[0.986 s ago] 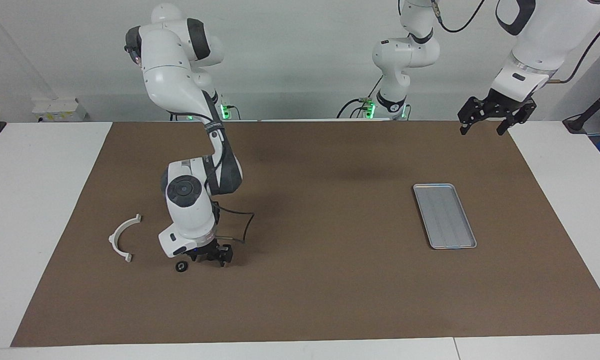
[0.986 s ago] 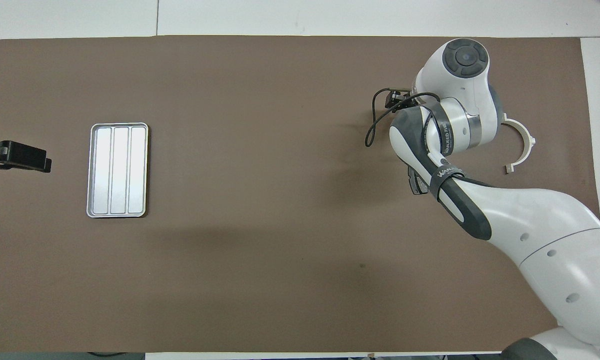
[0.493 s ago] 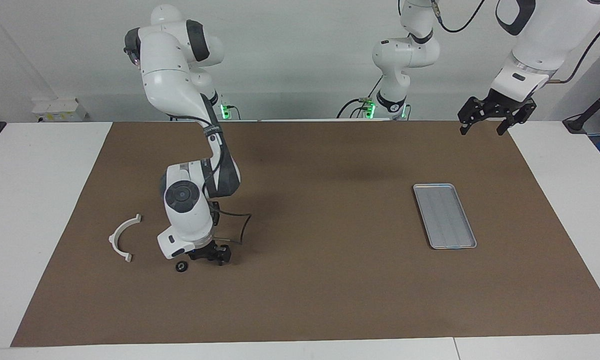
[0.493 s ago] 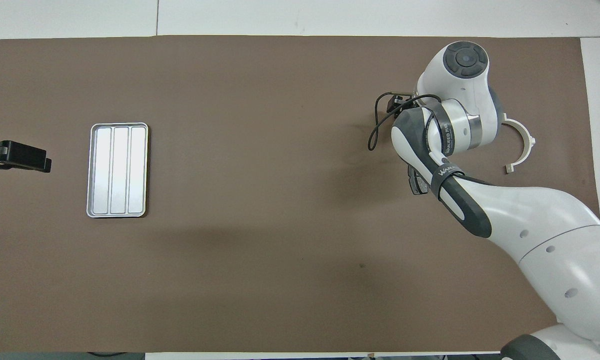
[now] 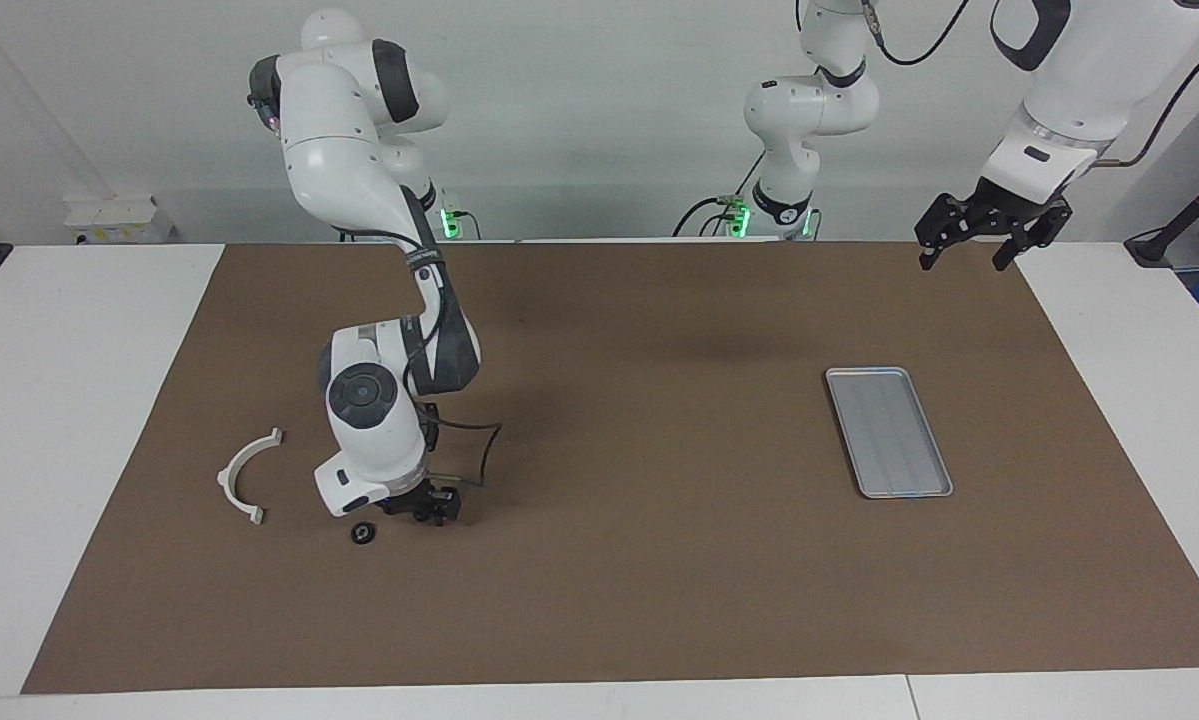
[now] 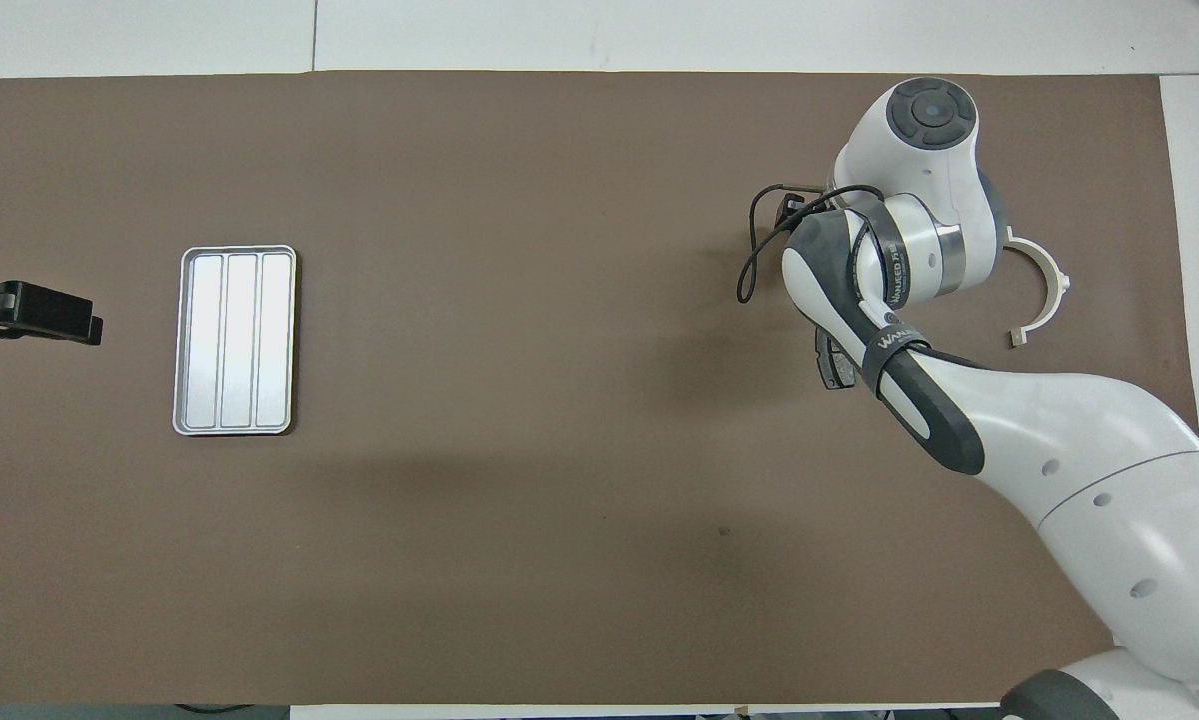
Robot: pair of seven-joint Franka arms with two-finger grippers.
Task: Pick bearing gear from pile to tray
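Since the earlier frame, right end effector (image 5: 429, 512) has drawn in slightly at the mat (image 5: 619, 600); nothing else moved.
White half-ring (image 5: 246, 476) lies toward the right arm's end of the surface, then a small black round part (image 5: 363, 533) just beside the right end effector, whose finger state I cannot tell; the empty tray (image 5: 889, 432) sits toward the left arm's end, where the left end effector (image 5: 969, 245) waits wide open, holding nothing.

Two robot arms, two grippers: left gripper (image 5: 979, 240), right gripper (image 5: 429, 510). One silver tray (image 5: 888, 431). One white half-ring bracket (image 5: 244, 475). One small black round piece (image 5: 363, 533). One dark pad-shaped piece (image 6: 831, 362) showing overhead. One brown mat (image 5: 659, 580).
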